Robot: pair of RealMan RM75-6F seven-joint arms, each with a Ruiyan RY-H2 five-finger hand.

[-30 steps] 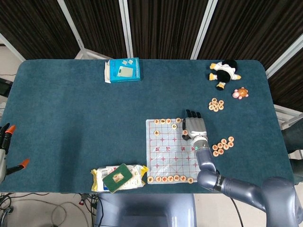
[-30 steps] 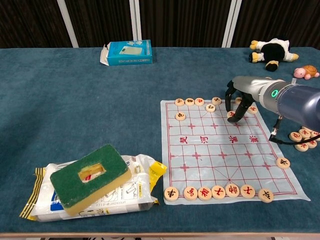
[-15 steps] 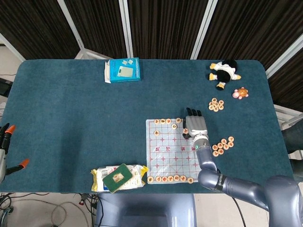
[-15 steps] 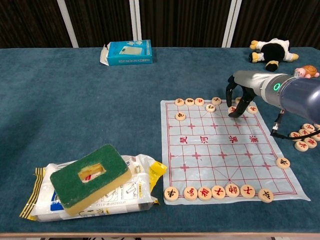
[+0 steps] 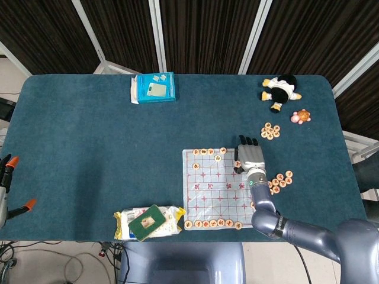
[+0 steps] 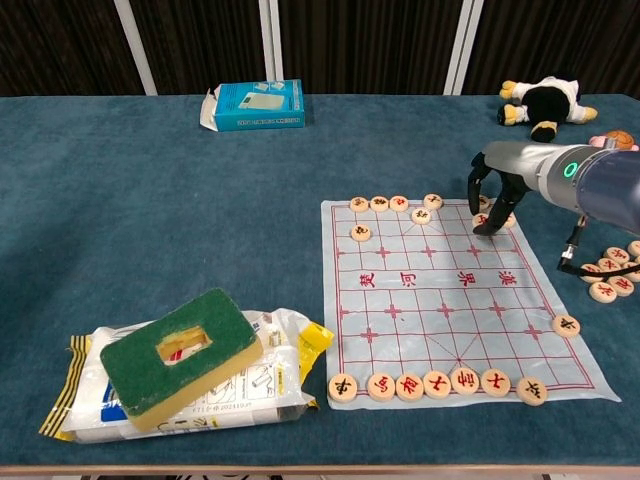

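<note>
A blue desk [image 5: 89, 142] is seen carrying a chess mat [image 6: 440, 300], with a sponge [image 6: 180, 355] lying on a packet [image 6: 250, 385] at its near left. The right hand [image 6: 492, 200] is poised over the mat's far right corner, fingers curled downward, fingertips [image 6: 488, 230] at a piece [image 6: 481, 221]; whether it is pinched cannot be told. The left hand is held open at the left edge.

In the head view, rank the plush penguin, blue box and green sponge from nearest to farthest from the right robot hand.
From the right robot hand:
1. Plush penguin, beyond it at the far right edge.
2. Green sponge, near left, on a packet.
3. Blue box, far left.
</note>
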